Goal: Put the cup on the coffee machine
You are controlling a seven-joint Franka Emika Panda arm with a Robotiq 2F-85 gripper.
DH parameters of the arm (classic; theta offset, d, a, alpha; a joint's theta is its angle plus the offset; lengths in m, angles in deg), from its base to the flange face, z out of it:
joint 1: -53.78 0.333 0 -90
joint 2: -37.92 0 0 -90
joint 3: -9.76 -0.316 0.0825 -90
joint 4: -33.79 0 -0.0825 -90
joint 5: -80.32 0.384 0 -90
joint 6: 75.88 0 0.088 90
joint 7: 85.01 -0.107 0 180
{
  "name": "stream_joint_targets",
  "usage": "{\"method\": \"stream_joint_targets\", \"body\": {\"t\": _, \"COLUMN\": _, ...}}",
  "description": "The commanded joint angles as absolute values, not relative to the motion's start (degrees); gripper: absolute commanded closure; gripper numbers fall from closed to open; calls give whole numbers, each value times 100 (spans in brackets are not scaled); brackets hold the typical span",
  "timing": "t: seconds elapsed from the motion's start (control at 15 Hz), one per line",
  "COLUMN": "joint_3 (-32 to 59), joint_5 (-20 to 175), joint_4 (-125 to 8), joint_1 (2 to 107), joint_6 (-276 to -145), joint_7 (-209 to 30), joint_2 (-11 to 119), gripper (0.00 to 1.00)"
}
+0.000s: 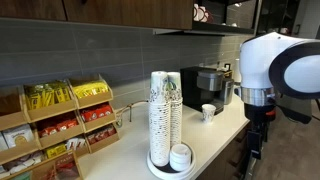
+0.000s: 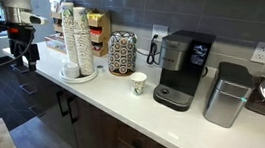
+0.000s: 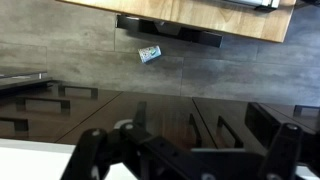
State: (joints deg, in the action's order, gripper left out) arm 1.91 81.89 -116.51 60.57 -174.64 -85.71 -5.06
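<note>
The small white paper cup [image 1: 208, 112] [image 2: 137, 83] stands upright on the white counter, just beside the coffee machine. The coffee machine [image 1: 205, 82] [image 2: 180, 69] is black with silver parts and an open bay, and it stands against the grey tiled wall. My gripper [image 2: 21, 51] [image 1: 257, 124] hangs in front of the counter's long edge, well away from the cup and lower than the tall cup stacks. In the wrist view the fingers [image 3: 190, 160] are spread wide with nothing between them, facing dark cabinet fronts. The cup is out of the wrist view.
Tall stacks of printed white cups [image 1: 165, 110] [image 2: 74, 39] stand on a round tray. A pod holder [image 2: 122, 53], a snack rack [image 1: 60, 125], a silver canister [image 2: 229, 95] and the counter edge [image 2: 99, 105] are nearby.
</note>
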Motion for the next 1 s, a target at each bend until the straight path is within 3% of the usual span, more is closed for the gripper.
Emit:
{"method": "stream_joint_targets", "body": {"t": 0.0, "joint_3": 221, "joint_5": 8170, "joint_4": -11643, "joint_1": 6095, "joint_6": -17455, "joint_7": -8593, "joint_2": -500, "gripper": 0}}
{"method": "stream_joint_targets", "body": {"t": 0.67, "joint_3": 274, "joint_5": 8122, "joint_4": -11648, "joint_1": 5976, "joint_6": -17483, "joint_7": -8660, "joint_2": -344, "gripper": 0}}
{"method": "stream_joint_targets", "body": {"t": 0.93, "joint_3": 731, "joint_5": 7799, "joint_4": -11935, "joint_1": 5560, "joint_6": -18524, "joint_7": -8398, "joint_2": -30, "gripper": 0}}
